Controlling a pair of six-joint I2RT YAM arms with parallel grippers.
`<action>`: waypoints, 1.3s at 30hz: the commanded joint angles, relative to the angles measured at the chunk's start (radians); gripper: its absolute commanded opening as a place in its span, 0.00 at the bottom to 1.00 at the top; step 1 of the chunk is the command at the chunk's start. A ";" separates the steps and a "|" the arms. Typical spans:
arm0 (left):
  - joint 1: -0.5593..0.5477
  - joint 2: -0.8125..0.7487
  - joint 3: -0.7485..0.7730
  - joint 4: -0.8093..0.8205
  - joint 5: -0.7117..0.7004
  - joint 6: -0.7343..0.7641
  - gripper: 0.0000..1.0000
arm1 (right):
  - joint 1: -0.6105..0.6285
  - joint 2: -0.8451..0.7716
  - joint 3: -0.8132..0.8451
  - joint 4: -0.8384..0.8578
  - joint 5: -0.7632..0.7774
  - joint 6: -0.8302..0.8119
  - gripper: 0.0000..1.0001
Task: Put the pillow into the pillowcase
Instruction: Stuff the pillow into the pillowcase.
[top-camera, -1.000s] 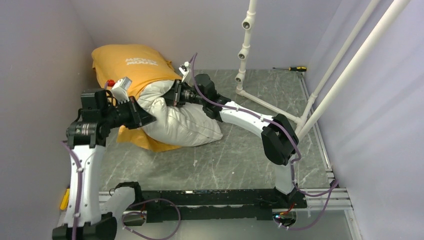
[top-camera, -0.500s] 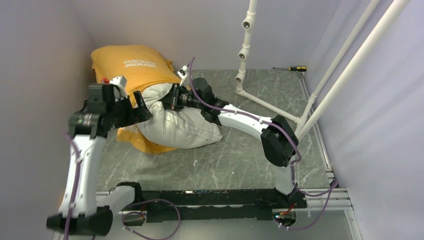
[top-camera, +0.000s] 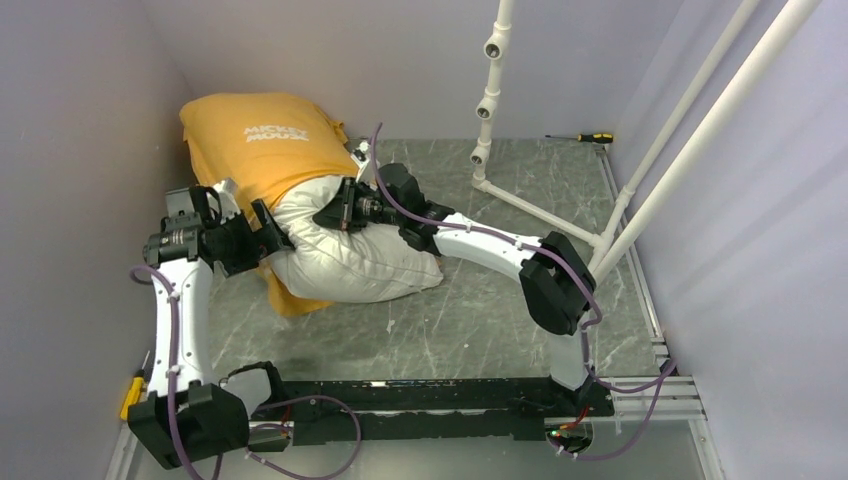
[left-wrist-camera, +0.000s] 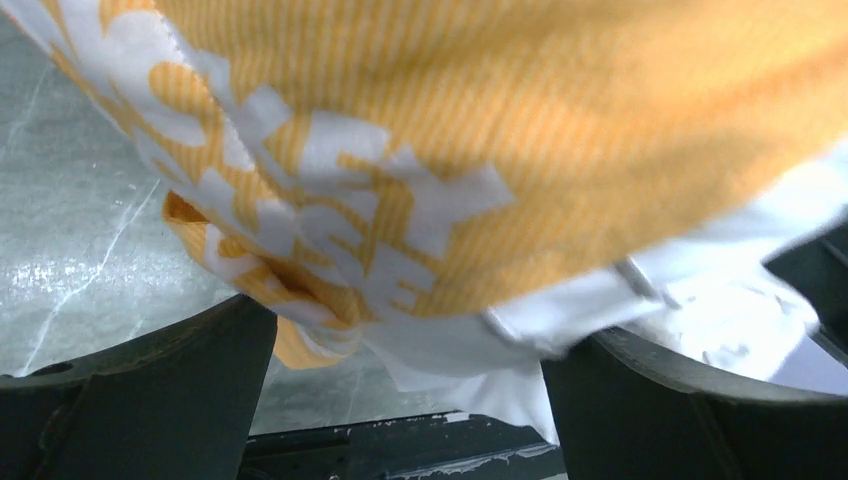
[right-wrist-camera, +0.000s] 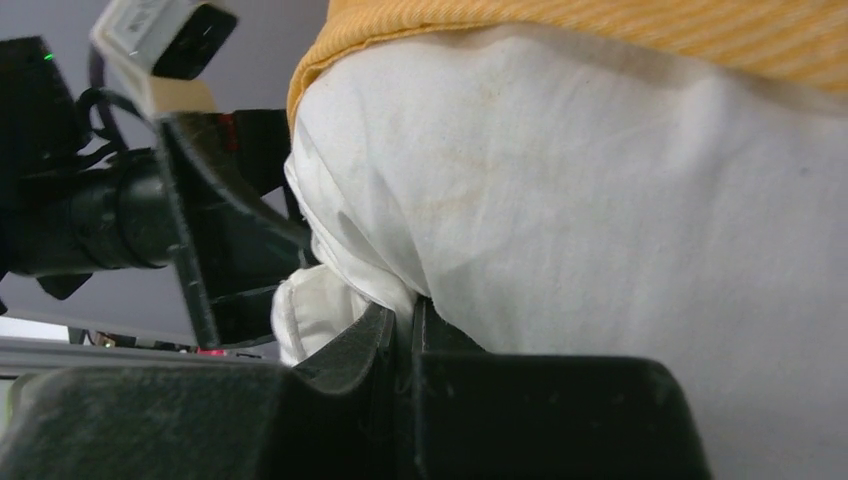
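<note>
The orange-yellow pillowcase (top-camera: 260, 150) lies at the far left of the table against the wall, its mouth facing the arms. Out of the mouth sticks the near half of the white pillow (top-camera: 350, 265). My left gripper (top-camera: 270, 232) is at the left edge of the mouth and stands open. In the left wrist view its fingers (left-wrist-camera: 150, 400) are wide apart, with the pillowcase hem (left-wrist-camera: 330, 250) and the pillow (left-wrist-camera: 560, 320) hanging loose just beyond them. My right gripper (right-wrist-camera: 405, 320) is shut on a fold of the pillow (right-wrist-camera: 620, 220), just below the pillowcase rim (right-wrist-camera: 600, 30).
A white pipe frame (top-camera: 490, 100) stands at the back right. A yellow-handled screwdriver (top-camera: 590, 137) lies by the far wall. Another yellow tool (top-camera: 130, 397) sits at the near left corner. Purple walls close in on the left, back and right.
My left gripper has opened and let go of the pillowcase edge. Its arm has drawn back to the left and dropped lower. The right gripper has dropped slightly, still holding the pillow.
</note>
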 joint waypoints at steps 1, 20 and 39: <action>0.045 -0.119 0.044 0.091 -0.006 0.024 0.99 | -0.067 -0.052 0.004 -0.001 0.130 0.001 0.00; 0.045 -0.075 -0.050 0.250 0.096 0.004 0.99 | -0.196 -0.067 -0.067 -0.111 0.174 0.058 0.00; -0.105 -0.212 -0.046 0.390 0.485 -0.234 0.00 | -0.195 -0.125 -0.151 0.002 0.043 0.093 0.00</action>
